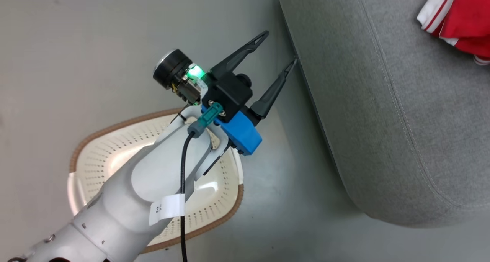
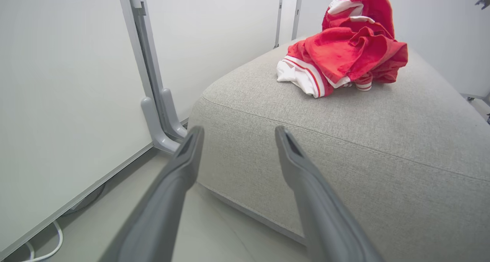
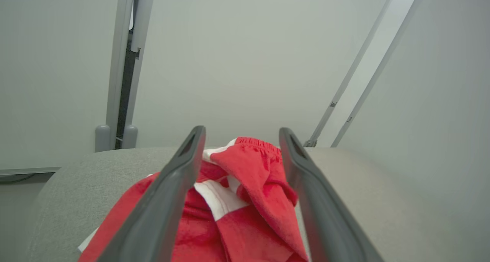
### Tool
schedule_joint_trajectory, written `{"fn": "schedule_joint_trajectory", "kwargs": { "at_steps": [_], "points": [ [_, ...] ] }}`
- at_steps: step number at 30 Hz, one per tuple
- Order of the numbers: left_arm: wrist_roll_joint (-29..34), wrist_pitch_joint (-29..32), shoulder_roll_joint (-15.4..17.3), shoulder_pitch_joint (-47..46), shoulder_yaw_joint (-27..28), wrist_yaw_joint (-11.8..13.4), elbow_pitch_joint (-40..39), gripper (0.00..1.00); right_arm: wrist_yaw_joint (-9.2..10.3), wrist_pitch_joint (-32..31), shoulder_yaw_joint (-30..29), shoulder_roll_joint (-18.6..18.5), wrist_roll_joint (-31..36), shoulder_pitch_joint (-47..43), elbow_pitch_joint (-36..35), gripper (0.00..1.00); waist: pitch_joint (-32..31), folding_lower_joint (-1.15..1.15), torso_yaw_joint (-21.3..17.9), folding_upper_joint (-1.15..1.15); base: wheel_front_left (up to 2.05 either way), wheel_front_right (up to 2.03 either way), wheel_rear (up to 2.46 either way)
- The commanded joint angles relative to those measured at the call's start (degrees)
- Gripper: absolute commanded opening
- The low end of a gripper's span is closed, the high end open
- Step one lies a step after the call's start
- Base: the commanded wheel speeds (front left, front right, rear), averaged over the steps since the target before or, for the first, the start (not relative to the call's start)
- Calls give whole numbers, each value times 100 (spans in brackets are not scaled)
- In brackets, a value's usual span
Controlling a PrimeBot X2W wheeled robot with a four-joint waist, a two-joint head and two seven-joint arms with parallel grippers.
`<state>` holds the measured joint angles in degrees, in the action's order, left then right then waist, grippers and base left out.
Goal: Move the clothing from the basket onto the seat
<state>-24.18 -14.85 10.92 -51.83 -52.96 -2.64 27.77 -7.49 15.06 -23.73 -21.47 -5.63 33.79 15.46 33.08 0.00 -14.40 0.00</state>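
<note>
The red clothing [image 2: 344, 51] with white trim lies crumpled on the grey seat [image 2: 344, 139], near its far end. In the head view the clothing [image 1: 463, 20] shows at the top right corner of the seat [image 1: 383, 101]. My left gripper [image 1: 280, 46] hangs open and empty above the floor, just short of the seat's edge, its arm crossing over the basket [image 1: 115, 126]. What shows of the basket's inside is bare white plastic. My right gripper [image 3: 241, 133] stands open short of the clothing [image 3: 245, 200], with nothing between its fingers.
White partition panels on grey posts [image 2: 160, 112] stand behind and beside the seat. A white cable [image 2: 49, 246] lies on the floor at a panel's foot. Grey floor [image 1: 115, 43] stretches to the left of the seat.
</note>
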Motion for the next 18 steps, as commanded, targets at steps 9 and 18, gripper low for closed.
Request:
{"fn": "schedule_joint_trajectory", "kwargs": {
  "at_steps": [9, 18],
  "points": [
    [160, -40, -18, 638, 988, 343, -528, 100, -1, 18, 618, 497, 207, -465, -450, 100, -866, 0, 688, 0, 0, 0, 0],
    [467, -41, -111, 1545, 2276, 424, -877, 100, -1, 18, 1554, 801, 159, -613, -400, 100, -1477, 0, 1135, 0, 0, 0, 0]
  ]
}}
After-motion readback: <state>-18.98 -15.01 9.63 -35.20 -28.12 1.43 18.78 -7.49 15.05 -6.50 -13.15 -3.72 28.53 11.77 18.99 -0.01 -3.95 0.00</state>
